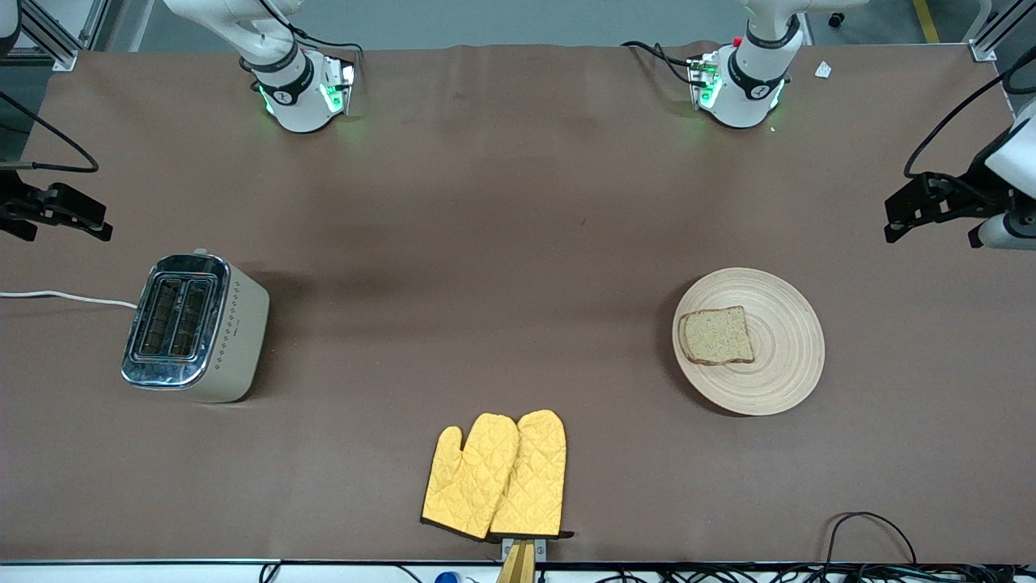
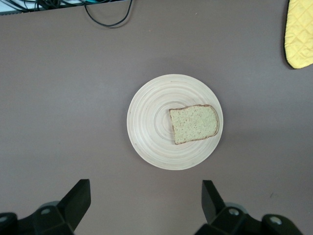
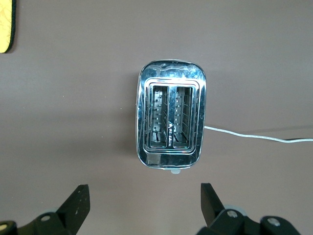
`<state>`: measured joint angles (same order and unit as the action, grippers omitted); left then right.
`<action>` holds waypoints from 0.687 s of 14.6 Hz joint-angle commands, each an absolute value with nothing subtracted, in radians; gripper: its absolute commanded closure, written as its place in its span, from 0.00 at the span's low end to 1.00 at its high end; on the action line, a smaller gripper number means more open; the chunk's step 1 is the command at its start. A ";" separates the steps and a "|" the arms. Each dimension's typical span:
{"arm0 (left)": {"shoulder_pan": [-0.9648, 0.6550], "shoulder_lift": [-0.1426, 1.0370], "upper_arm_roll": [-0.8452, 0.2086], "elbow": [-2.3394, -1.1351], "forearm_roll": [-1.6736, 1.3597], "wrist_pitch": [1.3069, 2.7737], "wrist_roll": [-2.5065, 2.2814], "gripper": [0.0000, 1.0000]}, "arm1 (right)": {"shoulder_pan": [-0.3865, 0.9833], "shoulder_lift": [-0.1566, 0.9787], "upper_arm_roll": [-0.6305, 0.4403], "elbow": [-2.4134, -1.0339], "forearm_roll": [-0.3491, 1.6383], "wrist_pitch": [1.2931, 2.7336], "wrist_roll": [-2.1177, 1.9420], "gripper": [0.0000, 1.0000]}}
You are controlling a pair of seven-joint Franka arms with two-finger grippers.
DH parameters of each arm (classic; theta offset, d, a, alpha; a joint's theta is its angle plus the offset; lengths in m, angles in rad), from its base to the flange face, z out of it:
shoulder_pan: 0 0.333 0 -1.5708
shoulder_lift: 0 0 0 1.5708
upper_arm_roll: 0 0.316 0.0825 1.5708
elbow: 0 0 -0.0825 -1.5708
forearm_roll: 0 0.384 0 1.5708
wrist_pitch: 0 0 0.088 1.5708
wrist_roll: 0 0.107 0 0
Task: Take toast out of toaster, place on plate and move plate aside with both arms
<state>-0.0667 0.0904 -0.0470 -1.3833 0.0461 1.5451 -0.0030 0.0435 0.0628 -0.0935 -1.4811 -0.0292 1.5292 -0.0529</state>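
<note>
The toast (image 1: pixel 718 335), a brown speckled slice with a darker crust, lies flat on the round pale wooden plate (image 1: pixel 783 360) toward the left arm's end of the table. In the left wrist view the toast (image 2: pixel 194 124) rests on the plate (image 2: pixel 149 127), off its middle. My left gripper (image 1: pixel 894 223) hangs open and empty over the table at that end, apart from the plate; its own view shows it (image 2: pixel 145 196) with the jaws wide apart. My right gripper (image 1: pixel 99 225) hangs open and empty over the right arm's end, apart from the toaster; its own view shows it too (image 3: pixel 144 198).
A chrome and beige two-slot toaster (image 1: pixel 194 328) stands toward the right arm's end, its slots empty (image 3: pixel 171 120), its white cord (image 3: pixel 254 137) trailing off. A pair of yellow oven mitts (image 1: pixel 498 476) lies near the front edge. Black cables (image 1: pixel 870 534) lie at that edge.
</note>
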 commanded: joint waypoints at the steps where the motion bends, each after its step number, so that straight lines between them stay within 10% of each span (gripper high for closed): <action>1: -0.127 0.000 0.014 -1.497 0.032 1.569 -0.009 0.00 | 0.044 0.032 -0.092 -1.513 -0.032 1.532 -0.046 0.00; 10: -0.120 -0.020 0.015 -1.560 0.018 1.648 -0.026 0.00 | 0.041 0.034 -0.094 -1.513 -0.021 1.539 -0.046 0.00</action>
